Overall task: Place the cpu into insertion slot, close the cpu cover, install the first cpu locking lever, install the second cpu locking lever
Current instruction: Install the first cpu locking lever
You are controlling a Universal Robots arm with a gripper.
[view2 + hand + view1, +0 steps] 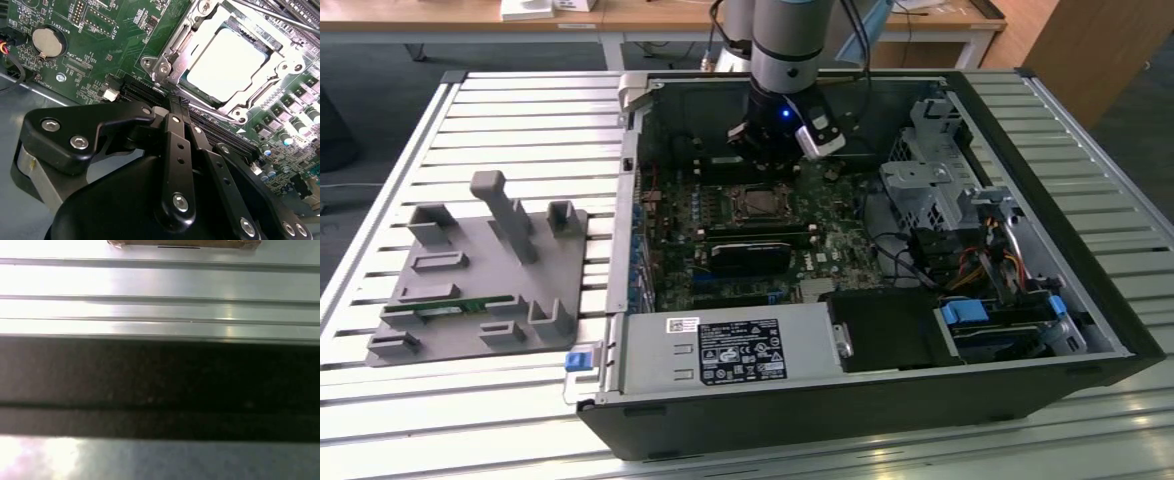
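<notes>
- The computer case (pixel 854 400) lies on its side with the panel off, so the green board (pixel 100 45) faces up to the arm.
- The cpu (pixel 225 65) sits flat and square in the insertion slot (pixel 274 50), its pale metal top level with the socket.
- The cpu cover (pixel 175 45) lies down over the chip's edges, and its window leaves the top bare. This looks like the closed position, ready to be clamped.
- Whether either locking lever is latched cannot be told.
- In the second wrist view the gripper (pixel 176 102) hangs just beside a corner of the socket, close to the cover's frame.
- Its two fingers (pixel 172 125) run side by side, drawn together, with nothing seen between them.
- In the exterior view the gripper (pixel 770 158) stands just behind the socket, over the board.
</notes>
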